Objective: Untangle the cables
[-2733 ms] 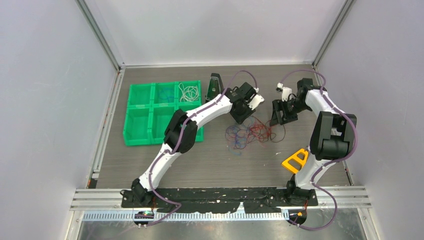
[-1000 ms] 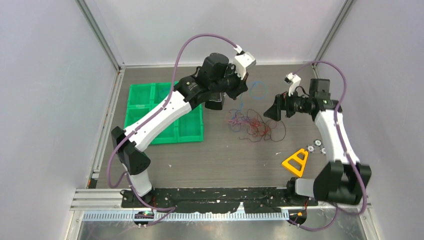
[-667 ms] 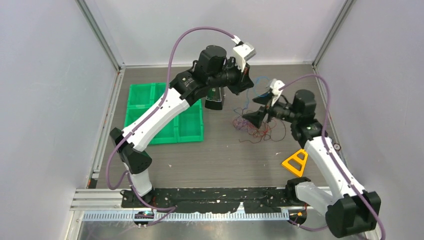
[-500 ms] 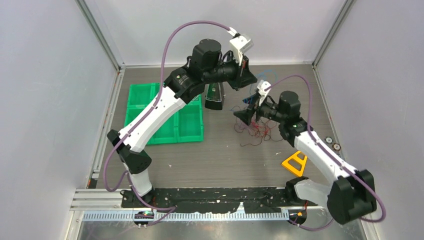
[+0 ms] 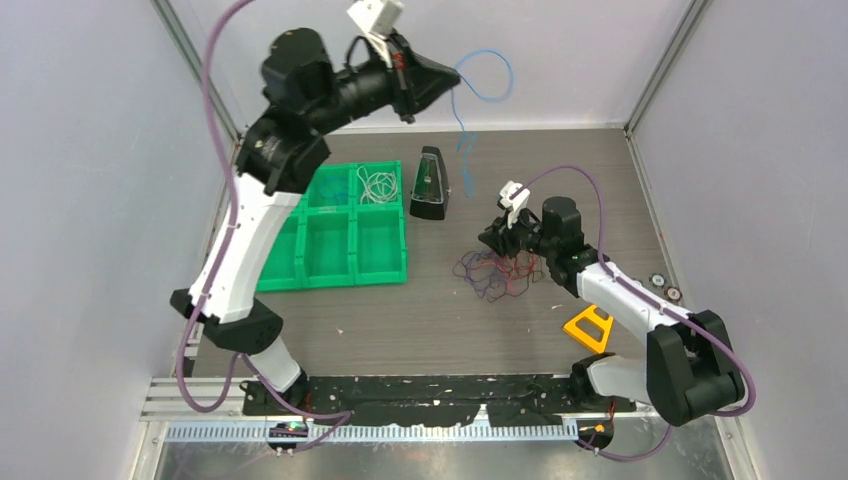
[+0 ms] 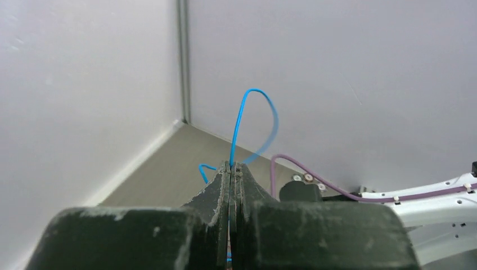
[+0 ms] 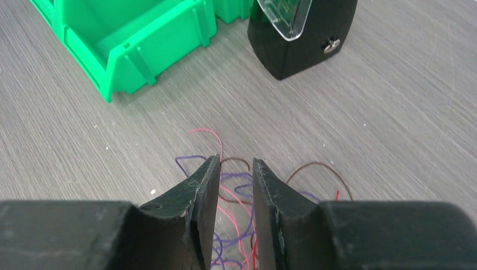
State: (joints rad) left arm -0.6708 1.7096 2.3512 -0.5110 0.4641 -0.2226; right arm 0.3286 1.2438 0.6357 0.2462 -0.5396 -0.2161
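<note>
Grey wood-grain tabletop, walled in by pale panels, carried the tangle of cables (image 5: 492, 276): red, purple and brown strands looped together right of the middle. One blue cable (image 5: 488, 75) was well apart from that pile, high against the back wall, arching in an open loop with its tail hanging down. The left gripper (image 5: 447, 80) was raised there, and in its wrist view the jaws were pressed flat together on the blue strand (image 6: 247, 107), which rose straight out from between the tips (image 6: 230, 167). The right gripper (image 5: 497, 240) was low at the far edge of the tangle; its fingers (image 7: 234, 164) stood a narrow gap apart, with strands (image 7: 236, 191) lying on the table beneath that gap. A black wedge-shaped box (image 5: 430, 186) stood just beyond, beside a green bin tray (image 5: 330, 262) with a white cable (image 5: 378, 185) coiled in its far right compartment.
</note>
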